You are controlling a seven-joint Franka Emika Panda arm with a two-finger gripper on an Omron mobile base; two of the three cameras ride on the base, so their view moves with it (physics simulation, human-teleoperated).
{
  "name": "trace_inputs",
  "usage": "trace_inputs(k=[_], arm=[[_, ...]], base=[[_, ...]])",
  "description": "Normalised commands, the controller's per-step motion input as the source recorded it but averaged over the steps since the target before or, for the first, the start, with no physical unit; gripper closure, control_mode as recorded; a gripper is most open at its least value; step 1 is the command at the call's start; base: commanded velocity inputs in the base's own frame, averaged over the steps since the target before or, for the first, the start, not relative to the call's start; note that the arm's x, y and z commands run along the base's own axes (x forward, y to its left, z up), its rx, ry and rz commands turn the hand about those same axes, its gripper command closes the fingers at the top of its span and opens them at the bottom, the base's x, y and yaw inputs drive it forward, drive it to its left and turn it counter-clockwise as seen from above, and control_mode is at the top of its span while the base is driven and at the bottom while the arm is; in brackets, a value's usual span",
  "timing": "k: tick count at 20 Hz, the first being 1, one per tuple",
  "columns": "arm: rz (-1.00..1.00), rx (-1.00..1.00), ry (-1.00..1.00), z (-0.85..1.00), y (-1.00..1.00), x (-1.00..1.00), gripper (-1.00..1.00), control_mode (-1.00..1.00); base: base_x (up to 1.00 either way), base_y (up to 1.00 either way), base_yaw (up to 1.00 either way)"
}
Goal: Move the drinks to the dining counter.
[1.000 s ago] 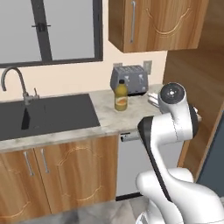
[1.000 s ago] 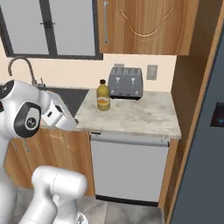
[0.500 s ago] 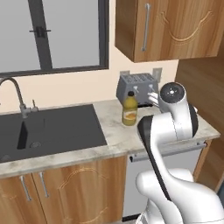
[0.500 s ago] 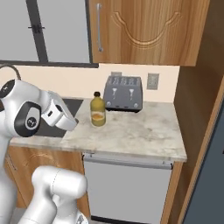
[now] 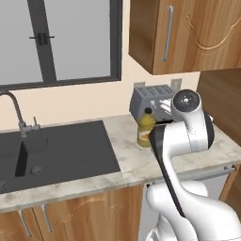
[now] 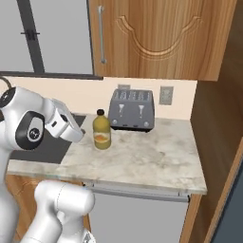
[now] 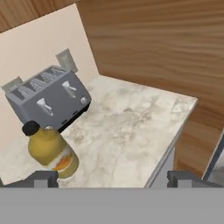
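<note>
Juice bottle on the marble desk, claw empty and apart from it.

The orange-juice bottle (image 6: pixel 101 130) stands upright, black cap on, just in front of the grey toaster (image 6: pixel 132 109) near the back wall, right of the black sink (image 5: pixel 56 150). The claw (image 7: pixel 111 178) hovers above the desk (image 6: pixel 156 161) with its fingertips (image 7: pixel 43 178) spread wide, holding nothing; the bottle sits beside the left tip in the hand view.

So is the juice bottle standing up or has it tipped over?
Upright. The juice bottle stands on its base on the counter, black cap on top, just in front of the toaster.
</note>
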Motion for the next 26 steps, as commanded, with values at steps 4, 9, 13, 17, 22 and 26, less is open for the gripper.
trace_inputs(k=[4, 9, 13, 17, 22, 26], arm=[[0.00, 0.00, 0.00, 0.00, 0.00, 0.00, -1.00, 1.00], [0.04, 0.03, 0.00, 0.00, -0.05, 0.00, -1.00, -1.00], [0.24, 0.05, 0.00, 0.00, -0.10, -0.36, -1.00, -1.00], [0.36, 0.00, 0.00, 0.00, -0.01, -0.36, -1.00, -1.00], [0.38, 0.00, 0.11, 0.00, 0.03, -0.10, -1.00, -1.00], [0.32, 0.00, 0.19, 0.00, 0.06, 0.00, -1.00, -1.00]], base=[[0.77, -0.07, 0.00], [0.22, -0.02, 0.02], [0.00, 0.00, 0.00], [0.00, 0.00, 0.00], [0.00, 0.00, 0.00], [0.00, 0.00, 0.00]])
